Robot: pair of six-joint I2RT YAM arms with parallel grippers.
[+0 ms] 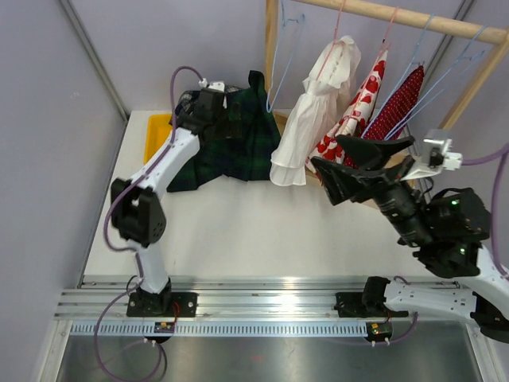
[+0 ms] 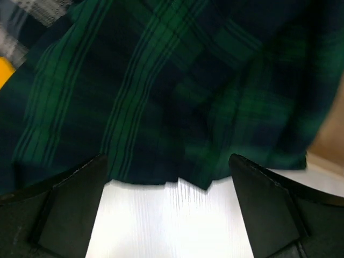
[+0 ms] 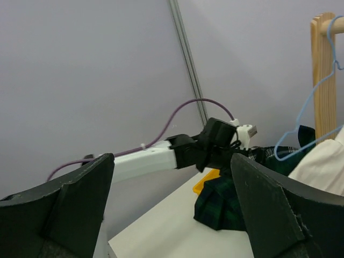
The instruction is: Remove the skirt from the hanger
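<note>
**Operator:** Where is the skirt?

**Technician:** You find the skirt (image 1: 231,139), in dark green plaid, at the far left of the table (image 1: 238,231). Its lower folds rest on the white surface. Its upper corner rises toward the light blue hanger (image 1: 275,83), which hangs by the post of the wooden rack (image 1: 398,14). You cannot tell from these views whether the skirt is fastened to the hanger. A yellow bin (image 1: 157,135) sits just beside the skirt, on its left.

**Operator:** What is the state of the left gripper?

**Technician:** In the left wrist view, the left gripper (image 2: 166,161) has its jaws spread wide. The skirt hem (image 2: 172,91) hangs just beyond the fingertips (image 2: 94,172), with bare table between them. You see no cloth pinched between the fingers. From above, the left gripper (image 1: 213,110) sits against the upper left part of the skirt.

**Operator:** And the right gripper?

**Technician:** The right gripper (image 1: 328,153) is raised above the table, well apart from the skirt. Its jaws are wide open and hold nothing. In the right wrist view, the gap between the fingers (image 3: 172,158) frames the left arm (image 3: 150,161) and the skirt (image 3: 226,201). A white garment (image 1: 314,111) and red patterned garments (image 1: 358,107) hang on the rack between the right gripper and the skirt.
</note>
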